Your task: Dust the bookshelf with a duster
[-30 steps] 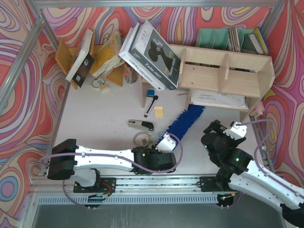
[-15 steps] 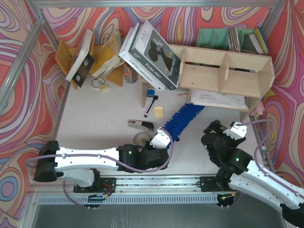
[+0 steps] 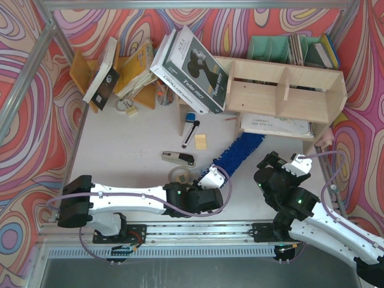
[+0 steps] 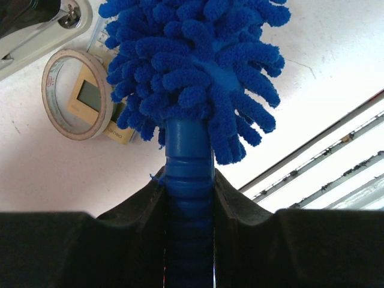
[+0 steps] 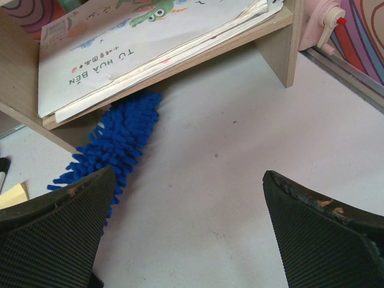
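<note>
My left gripper (image 3: 213, 175) is shut on the ribbed blue handle of the duster (image 3: 240, 151). Its fluffy blue head lies slanted on the table, and the tip reaches the front foot of the bookshelf (image 3: 288, 96), beneath the lower tier. In the left wrist view the handle (image 4: 189, 174) is clamped between the black jaws of that gripper (image 4: 189, 183), with the head (image 4: 192, 66) just beyond. My right gripper (image 5: 189, 204) hangs open over bare table, right of the duster head (image 5: 120, 141) and short of the shelf's lower board (image 5: 273, 51).
A tape roll (image 3: 178, 175) and a stapler (image 3: 178, 158) lie left of the duster. A marker (image 3: 190, 132) and a yellow note (image 3: 200, 141) lie farther back. Notebooks (image 5: 150, 36) fill the lower tier. A boxed book (image 3: 192, 63) leans on the shelf's left end. A pink sharpener (image 5: 321, 24) stands at its right.
The left arm drew back to the left, then swung right again. The duster head slid along the shelf's foot and its tip now lies slightly farther right. The right arm stayed still.
</note>
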